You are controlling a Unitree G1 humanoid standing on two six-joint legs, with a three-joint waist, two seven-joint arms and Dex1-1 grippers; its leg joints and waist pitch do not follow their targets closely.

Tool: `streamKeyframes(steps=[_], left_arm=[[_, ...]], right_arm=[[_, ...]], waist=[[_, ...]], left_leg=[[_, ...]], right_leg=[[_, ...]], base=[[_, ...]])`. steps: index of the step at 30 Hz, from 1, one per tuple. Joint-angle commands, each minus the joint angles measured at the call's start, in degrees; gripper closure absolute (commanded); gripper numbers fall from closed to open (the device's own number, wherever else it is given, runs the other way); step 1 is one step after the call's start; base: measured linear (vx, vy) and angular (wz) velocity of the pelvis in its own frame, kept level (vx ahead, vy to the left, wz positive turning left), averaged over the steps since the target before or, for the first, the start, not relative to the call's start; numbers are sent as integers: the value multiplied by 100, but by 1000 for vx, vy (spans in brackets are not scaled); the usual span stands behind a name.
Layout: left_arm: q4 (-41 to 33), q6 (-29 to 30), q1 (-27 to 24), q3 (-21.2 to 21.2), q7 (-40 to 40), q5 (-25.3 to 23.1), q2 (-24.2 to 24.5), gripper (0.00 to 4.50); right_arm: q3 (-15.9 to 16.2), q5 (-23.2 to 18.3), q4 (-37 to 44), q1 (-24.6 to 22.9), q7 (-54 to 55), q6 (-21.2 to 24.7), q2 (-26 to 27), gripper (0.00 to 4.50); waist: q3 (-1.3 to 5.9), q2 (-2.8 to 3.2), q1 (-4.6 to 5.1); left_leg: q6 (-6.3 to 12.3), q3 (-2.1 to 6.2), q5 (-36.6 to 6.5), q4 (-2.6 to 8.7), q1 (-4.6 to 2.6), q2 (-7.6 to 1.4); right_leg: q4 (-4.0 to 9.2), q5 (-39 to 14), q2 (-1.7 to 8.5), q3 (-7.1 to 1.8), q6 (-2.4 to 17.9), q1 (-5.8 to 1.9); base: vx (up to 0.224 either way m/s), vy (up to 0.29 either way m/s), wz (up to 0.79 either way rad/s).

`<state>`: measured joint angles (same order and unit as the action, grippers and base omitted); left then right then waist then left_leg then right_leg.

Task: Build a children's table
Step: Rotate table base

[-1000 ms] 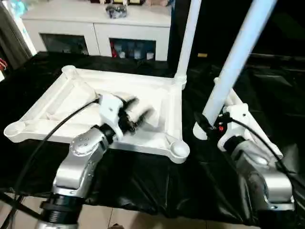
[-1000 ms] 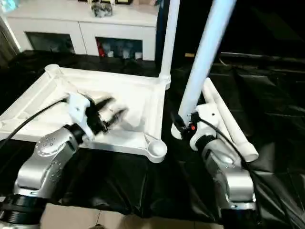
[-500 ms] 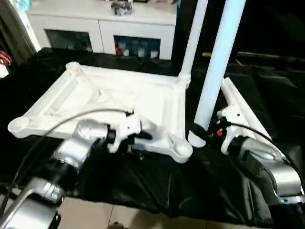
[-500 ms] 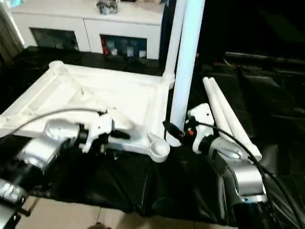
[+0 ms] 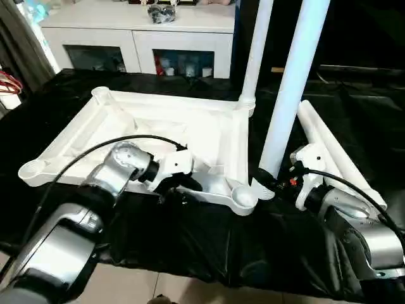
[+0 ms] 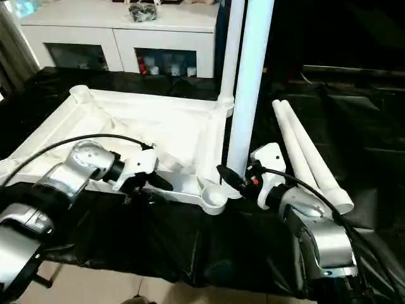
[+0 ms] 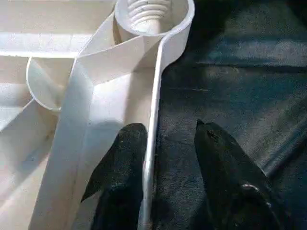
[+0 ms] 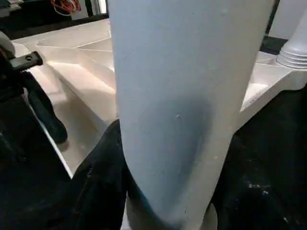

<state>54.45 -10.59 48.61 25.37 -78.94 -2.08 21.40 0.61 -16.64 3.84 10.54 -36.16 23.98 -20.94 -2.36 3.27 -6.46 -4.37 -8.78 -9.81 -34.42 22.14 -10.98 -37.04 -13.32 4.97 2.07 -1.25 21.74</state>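
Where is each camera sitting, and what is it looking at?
Left eye and right eye views: on the head, looking down past both silver forearms at the tabletop.
Left wrist view: on the left arm, looking along the left tool, whose fingers straddle the tabletop's edge wall near a corner socket.
Right wrist view: on the right arm, close on the upright leg in the right tool.
Shared: all show the tabletop.

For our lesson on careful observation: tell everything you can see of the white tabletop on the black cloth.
The tabletop is white plastic, rectangular, lying underside up on the black cloth, with raised ribs and round corner sockets. One leg stands upright in a far corner socket. The near right socket is empty, threaded inside. The left gripper straddles the near rim, one of its fingers inside.
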Motion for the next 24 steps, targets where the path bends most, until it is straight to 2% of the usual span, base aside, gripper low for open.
streamKeyframes(steps=[1,3,4,6,8,10,12,14,16,17,18,19,21,22,23,24], left_arm=[[214,-135,143,25,65,-138,-15,302],[379,-237,193,8,149,-186,-60,327],[461,-266,220,-7,189,-201,-83,333],[595,-336,263,-25,223,-226,-115,337],[805,-496,323,-17,276,-335,-144,373],[868,-538,341,-22,279,-367,-153,377],[889,-545,346,-30,284,-372,-157,383],[967,-479,374,-153,260,-286,-199,416],[989,-40,407,-512,139,91,-333,423],[876,226,347,-544,94,145,-309,423],[868,245,339,-542,90,138,-303,433],[710,373,212,-522,92,117,-243,443],[467,706,38,-570,246,167,-223,443],[195,1082,-158,-647,608,197,-240,443],[146,1111,-191,-663,687,201,-251,443],[-20,1204,-304,-728,968,216,-290,443]], right_arm=[[54,43,153,-56,29,-119,-9,259],[59,28,199,-73,32,-101,-2,259],[62,23,218,-79,26,-94,-7,259],[65,21,232,-86,12,-94,-20,259],[79,33,203,-79,-3,-118,-37,259],[87,48,209,-84,-11,-124,-40,259],[92,54,219,-87,-13,-122,-41,259],[102,62,273,-101,-21,-116,-48,259],[72,34,318,-106,-12,-91,-47,259],[27,-21,294,-76,-4,-63,-17,259],[21,-28,291,-72,-2,-58,-13,259],[-22,-59,243,-9,61,-2,36,259],[-45,-58,168,80,147,50,93,259],[-51,-47,72,183,200,46,151,259],[-52,-47,58,199,200,42,155,259],[-48,-49,9,245,206,41,178,259]], waist=[[388,-19,-10],[388,-7,-11],[388,14,-13],[385,12,-10],[381,22,-8],[383,47,-8],[382,33,-2],[376,34,-1],[373,37,-9],[373,-1,-16],[368,3,-23],[359,-46,-15],[357,-25,-9],[361,-10,47],[357,-85,66],[357,-54,63]], left_leg=[[-5,-2,-1024,373,-101,-104],[38,-3,-992,371,-95,-101],[49,1,-1001,371,-95,-105],[43,0,-1041,377,-98,-108],[28,4,-1099,384,-98,-106],[16,10,-1106,384,-96,-110],[8,13,-1117,390,-99,-113],[21,6,-1119,389,-98,-107],[33,-1,-1122,389,-104,-110],[57,-7,-1119,387,-106,-111],[98,-9,-1124,386,-108,-115],[131,-11,-1117,405,-97,-126],[134,6,-1065,416,-72,-130],[146,9,-1026,411,-63,-122],[174,-2,-1036,416,-65,-124],[178,-2,-1043,407,-72,-119]], right_leg=[[430,332,263,-162,1505,-298],[436,323,264,-162,1493,-296],[438,299,267,-162,1495,-294],[448,240,268,-162,1501,-291],[460,195,265,-161,1506,-292],[454,215,272,-163,1502,-293],[452,253,268,-162,1504,-292],[459,229,268,-162,1506,-291],[461,205,275,-164,1557,-284],[455,154,281,-165,1589,-281],[461,77,287,-165,1605,-266],[473,4,285,-165,1586,-271],[452,-37,297,-157,1562,-289],[441,23,286,-143,1565,-275],[462,4,284,-141,1573,-274],[460,-50,288,-145,1579,-268]], base=[[0,0,0],[0,0,0],[0,0,0],[0,0,0],[0,0,0],[0,0,0],[0,0,0],[0,0,0],[0,0,0],[0,0,0],[0,0,0],[0,0,0],[0,0,0],[0,0,0],[0,0,0],[0,0,0]])
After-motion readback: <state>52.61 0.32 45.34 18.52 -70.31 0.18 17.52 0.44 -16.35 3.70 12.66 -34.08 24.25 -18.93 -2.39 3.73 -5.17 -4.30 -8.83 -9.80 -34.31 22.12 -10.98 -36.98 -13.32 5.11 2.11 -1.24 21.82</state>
